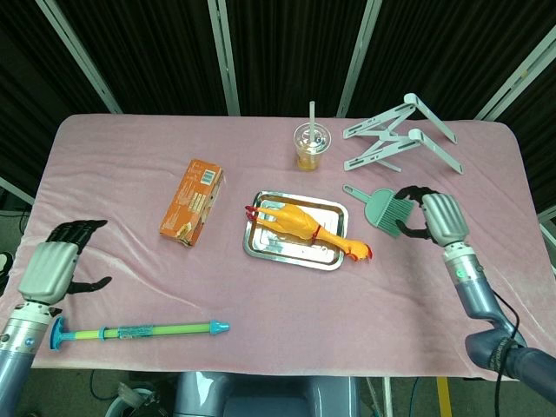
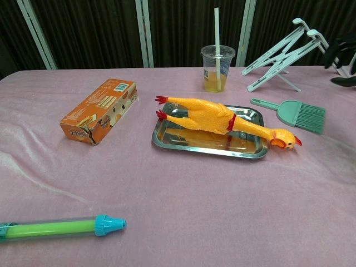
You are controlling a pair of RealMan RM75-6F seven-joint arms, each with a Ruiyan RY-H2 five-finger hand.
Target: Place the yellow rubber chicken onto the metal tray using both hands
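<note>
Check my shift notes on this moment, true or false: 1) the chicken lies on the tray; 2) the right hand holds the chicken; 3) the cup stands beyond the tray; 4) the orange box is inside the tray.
1) True: the yellow rubber chicken lies on the metal tray, head past its rim.
2) False: the right hand is apart, holding nothing.
3) True: the cup is behind it.
4) False: the orange box lies on the cloth beside it.

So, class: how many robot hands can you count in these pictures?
2. The left hand hovers at the table's left edge; the right hand is beside the green brush. Neither holds anything.
</note>
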